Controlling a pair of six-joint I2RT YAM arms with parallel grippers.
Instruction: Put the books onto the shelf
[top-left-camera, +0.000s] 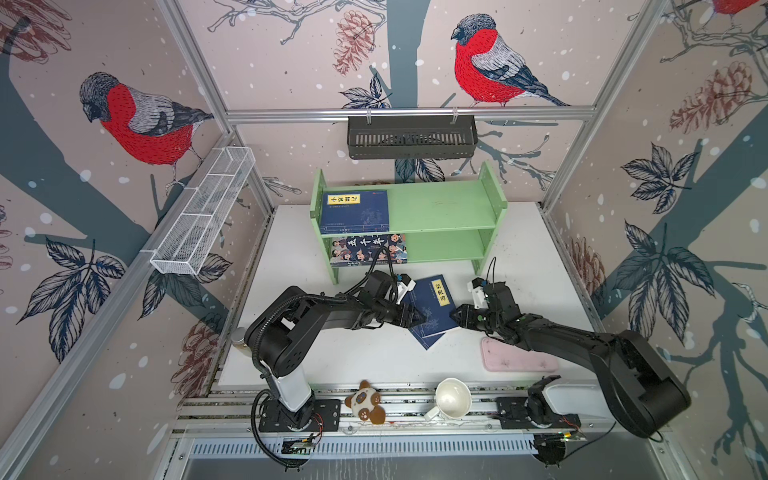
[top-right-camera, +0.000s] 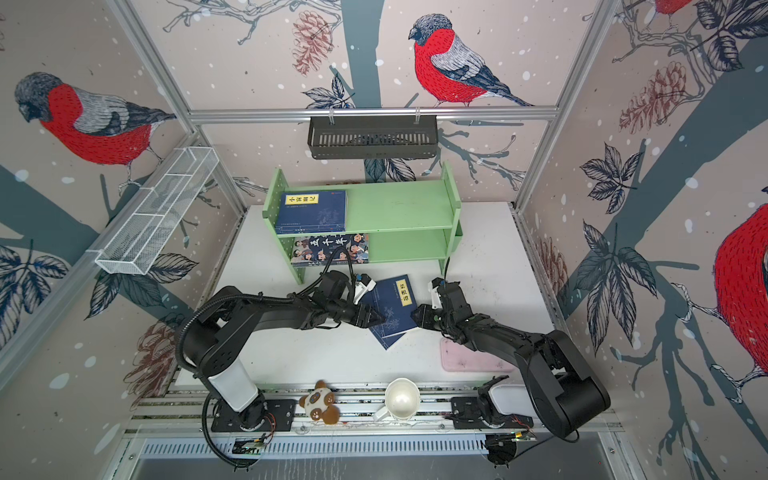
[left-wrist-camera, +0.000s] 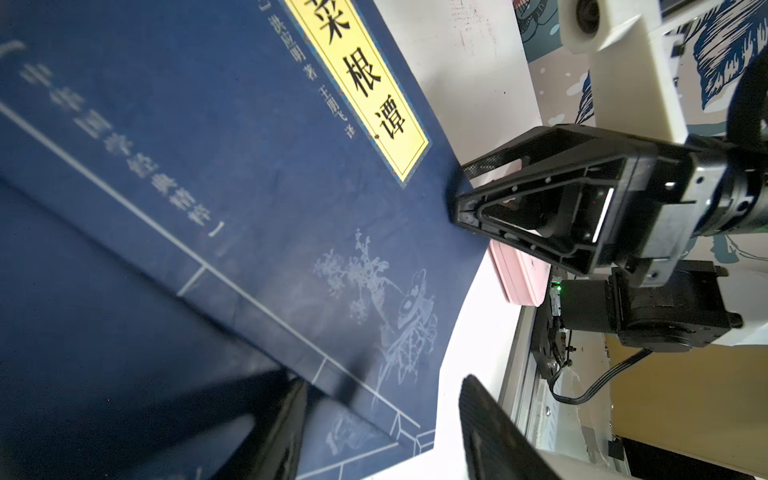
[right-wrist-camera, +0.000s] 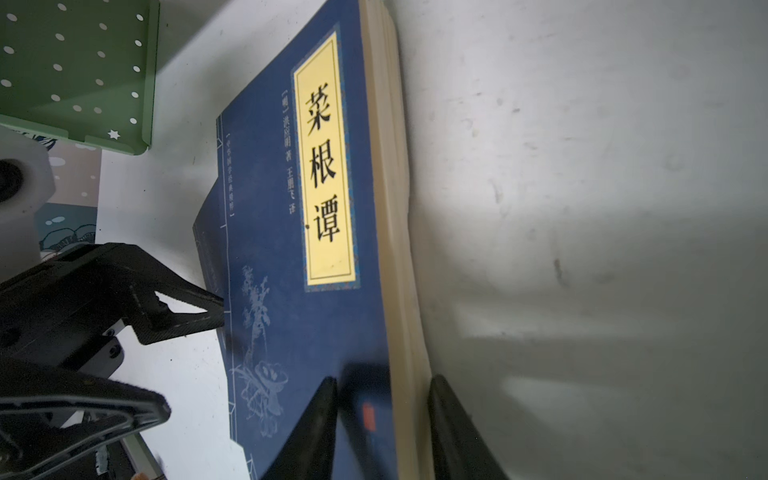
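Two navy books lie stacked and offset on the white table, the top book (top-left-camera: 432, 309) (left-wrist-camera: 257, 174) (right-wrist-camera: 291, 332) showing its yellow label. My left gripper (top-left-camera: 419, 318) (left-wrist-camera: 384, 399) is open at their left edge, one finger over the lower book (left-wrist-camera: 83, 332), the other over bare table. My right gripper (top-left-camera: 455, 314) (right-wrist-camera: 382, 386) is open around the page edge, with one finger above the cover and one beside the pages. The green shelf (top-left-camera: 449, 208) holds a navy book (top-left-camera: 355, 212) on its top tier and a cartoon book (top-left-camera: 368, 249) below.
A pink tray (top-left-camera: 519, 355) lies under the right arm. A white mug (top-left-camera: 452, 397) and a plush toy (top-left-camera: 365, 402) sit on the front rail. A black slotted basket (top-left-camera: 411, 137) hangs on the back wall and a white mesh basket (top-left-camera: 203, 212) on the left wall.
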